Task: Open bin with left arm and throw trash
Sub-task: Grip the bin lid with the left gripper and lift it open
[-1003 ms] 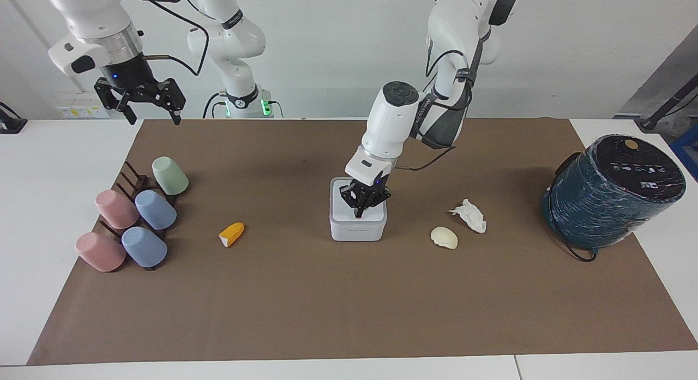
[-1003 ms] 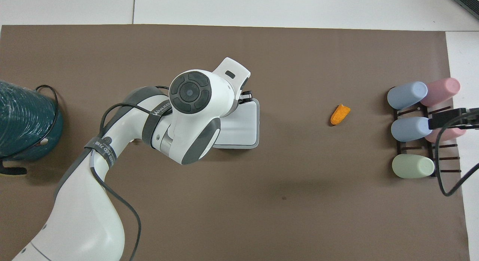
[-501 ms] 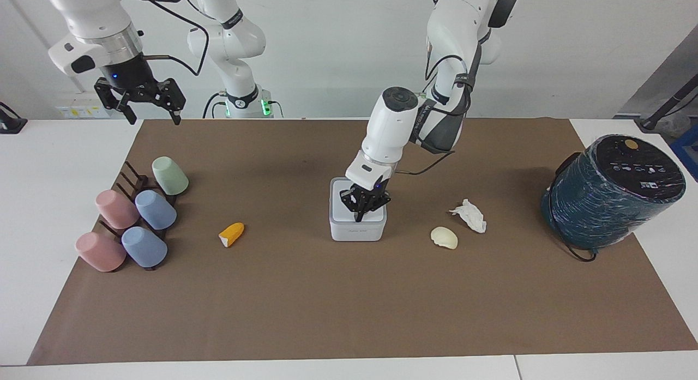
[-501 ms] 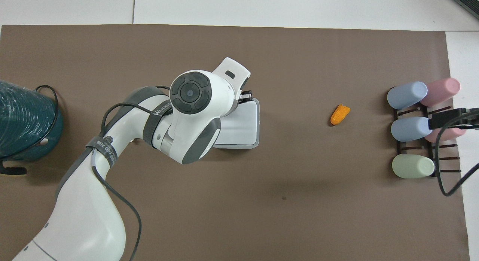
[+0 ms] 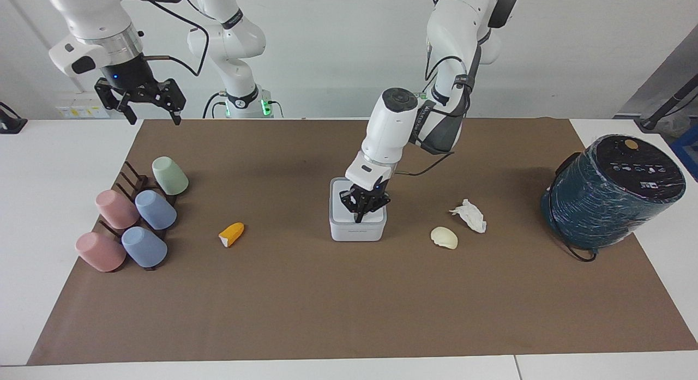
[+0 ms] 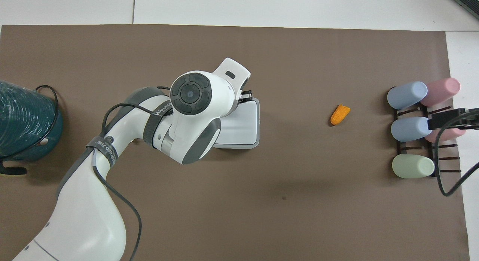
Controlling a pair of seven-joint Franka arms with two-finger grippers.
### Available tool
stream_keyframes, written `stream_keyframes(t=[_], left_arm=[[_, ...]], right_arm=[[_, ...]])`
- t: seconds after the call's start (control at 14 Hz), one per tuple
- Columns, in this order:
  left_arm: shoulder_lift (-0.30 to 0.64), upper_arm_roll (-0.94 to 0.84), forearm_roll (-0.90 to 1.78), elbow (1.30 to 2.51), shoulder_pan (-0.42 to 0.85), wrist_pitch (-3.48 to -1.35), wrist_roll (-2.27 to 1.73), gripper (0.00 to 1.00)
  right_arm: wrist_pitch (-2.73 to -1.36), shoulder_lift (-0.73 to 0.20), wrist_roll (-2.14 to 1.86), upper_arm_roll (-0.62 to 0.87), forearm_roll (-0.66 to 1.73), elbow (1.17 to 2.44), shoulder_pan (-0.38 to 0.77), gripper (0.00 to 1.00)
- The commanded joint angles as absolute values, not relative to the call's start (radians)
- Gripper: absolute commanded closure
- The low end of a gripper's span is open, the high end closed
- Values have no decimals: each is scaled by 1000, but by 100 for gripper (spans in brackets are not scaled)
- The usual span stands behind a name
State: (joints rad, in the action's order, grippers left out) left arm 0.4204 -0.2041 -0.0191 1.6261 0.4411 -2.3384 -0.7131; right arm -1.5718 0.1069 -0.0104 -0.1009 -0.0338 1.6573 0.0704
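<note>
The white square bin (image 5: pixel 357 229) stands mid-mat with its lid down; in the overhead view the bin (image 6: pixel 245 126) is half covered by the left arm. My left gripper (image 5: pixel 358 218) is shut, its tips pointing down onto the lid near the edge farthest from the robots. An orange peel (image 5: pixel 231 234) (image 6: pixel 340 114) lies beside the bin toward the right arm's end. A cream peel (image 5: pixel 444 237) and a crumpled tissue (image 5: pixel 469 215) lie toward the left arm's end. My right gripper (image 5: pixel 147 102) waits open, high over the table's edge by the cups.
A rack of pastel cups (image 5: pixel 136 222) lies at the right arm's end of the brown mat (image 5: pixel 327 314). A big teal wrapped cylinder (image 5: pixel 611 192) with a cable leans at the left arm's end.
The left gripper has stayed still over the bin lid. The lid stays down. The right arm has not moved.
</note>
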Motion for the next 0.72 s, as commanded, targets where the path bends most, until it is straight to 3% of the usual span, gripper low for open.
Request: stream_keyframes(t=[0.0, 0.64], left_arm=[[463, -186, -41, 1551, 459, -2222, -727, 100], [408, -187, -26, 1502, 449, -2071, -727, 100]], right_arm=[[-1585, 126, 2, -95, -21, 1683, 58, 0], [-1586, 126, 3, -95, -21, 1683, 58, 0]])
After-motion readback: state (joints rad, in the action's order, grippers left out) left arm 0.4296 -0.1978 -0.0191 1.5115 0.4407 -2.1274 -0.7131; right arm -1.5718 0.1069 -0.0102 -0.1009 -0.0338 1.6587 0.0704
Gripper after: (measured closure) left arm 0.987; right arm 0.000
